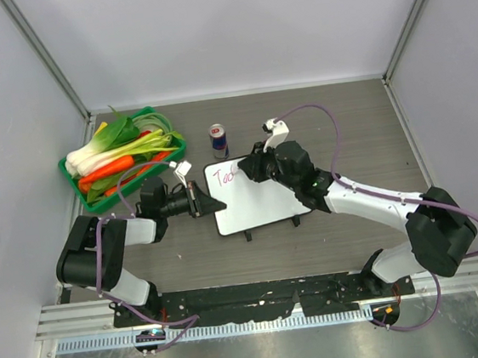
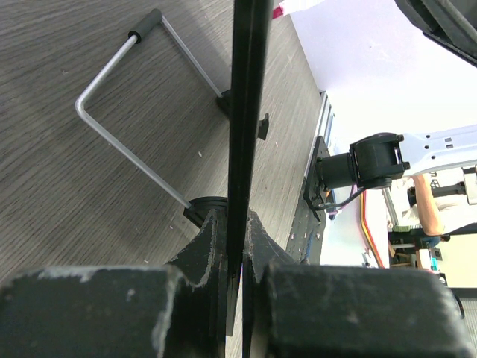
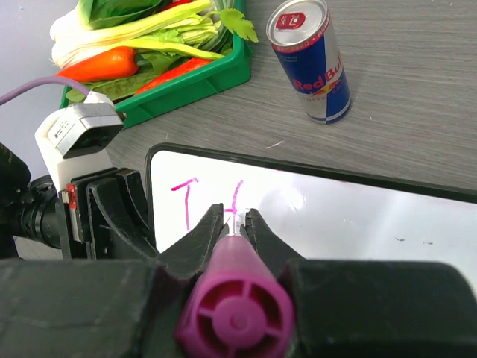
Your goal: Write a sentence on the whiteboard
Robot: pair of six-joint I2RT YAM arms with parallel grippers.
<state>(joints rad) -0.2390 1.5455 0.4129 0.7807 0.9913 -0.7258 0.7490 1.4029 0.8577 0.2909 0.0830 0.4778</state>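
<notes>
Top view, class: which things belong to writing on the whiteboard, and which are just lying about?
In use: whiteboard; pink writing; pink marker; left fingers clamping the board edge; right fingers holding the marker.
Lying about: drink can; green vegetable tray.

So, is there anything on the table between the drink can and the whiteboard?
No. In the right wrist view only bare table lies between the can and the far edge of the whiteboard; the top view agrees.

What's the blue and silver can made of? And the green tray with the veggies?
The blue and silver drink can looks like thin shiny metal: silvery top with a pull tab. The green vegetable tray is probably hard plastic: smooth, evenly coloured, moulded walls.
</notes>
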